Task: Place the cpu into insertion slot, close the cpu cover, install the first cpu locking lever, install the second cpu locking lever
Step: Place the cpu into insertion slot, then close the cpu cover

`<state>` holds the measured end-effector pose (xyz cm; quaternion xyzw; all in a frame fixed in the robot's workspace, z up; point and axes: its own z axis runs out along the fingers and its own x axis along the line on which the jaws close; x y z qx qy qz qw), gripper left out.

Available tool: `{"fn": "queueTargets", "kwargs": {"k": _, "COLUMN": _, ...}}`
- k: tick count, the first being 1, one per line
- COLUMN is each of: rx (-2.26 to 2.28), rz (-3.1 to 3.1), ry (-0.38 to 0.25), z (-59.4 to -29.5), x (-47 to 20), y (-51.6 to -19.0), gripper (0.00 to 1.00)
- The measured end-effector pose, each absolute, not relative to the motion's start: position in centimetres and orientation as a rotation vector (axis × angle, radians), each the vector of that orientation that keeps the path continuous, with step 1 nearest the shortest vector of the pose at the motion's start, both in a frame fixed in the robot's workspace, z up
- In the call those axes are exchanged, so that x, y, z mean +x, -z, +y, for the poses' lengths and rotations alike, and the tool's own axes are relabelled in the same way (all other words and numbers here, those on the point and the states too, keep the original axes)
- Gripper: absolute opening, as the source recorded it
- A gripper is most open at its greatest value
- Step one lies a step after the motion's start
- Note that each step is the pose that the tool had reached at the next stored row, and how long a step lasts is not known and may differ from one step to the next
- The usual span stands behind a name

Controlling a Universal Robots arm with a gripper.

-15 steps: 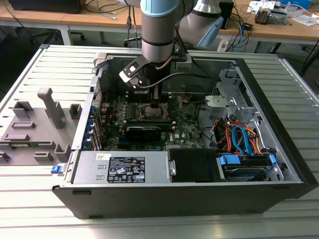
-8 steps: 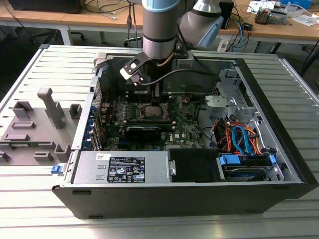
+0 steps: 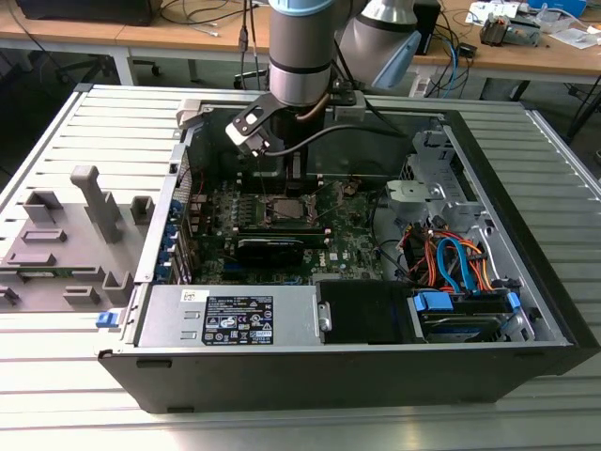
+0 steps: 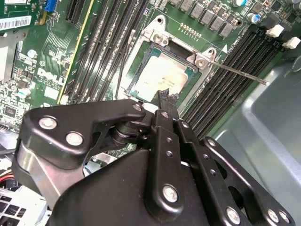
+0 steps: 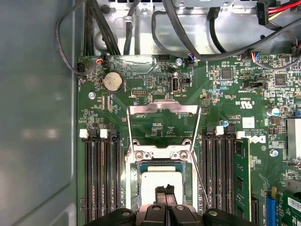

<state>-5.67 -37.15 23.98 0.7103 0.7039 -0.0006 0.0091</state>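
The small, flat, square cpu [image 5: 150, 183] with its silvery-grey top lies inside the square dark insertion slot [image 5: 131, 188] with a silvery metal rim, on the green board [image 5: 225, 103]; the black gripper [image 5: 165, 192] hangs right over the slot, its 2 fingers pressed together; I cannot tell if they touch the chip; the thin silvery cpu cover [image 5: 163, 109] lies flipped open just beside the slot; 1 thin metal lever rod [image 5: 200, 181] sticks out along the slot's side.

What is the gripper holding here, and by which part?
Nothing, as far as shows: the gripper is shut on itself above the cpu, which lies in the insertion slot with the cpu cover open.
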Motion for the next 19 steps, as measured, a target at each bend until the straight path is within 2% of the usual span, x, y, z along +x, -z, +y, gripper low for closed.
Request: {"fn": "queueTargets", "kwargs": {"k": 19, "rx": 2.222, "rz": 2.202, "ry": -0.005, "z": -37.18, "x": -5.10, "y": -24.11, "gripper": 0.11}}
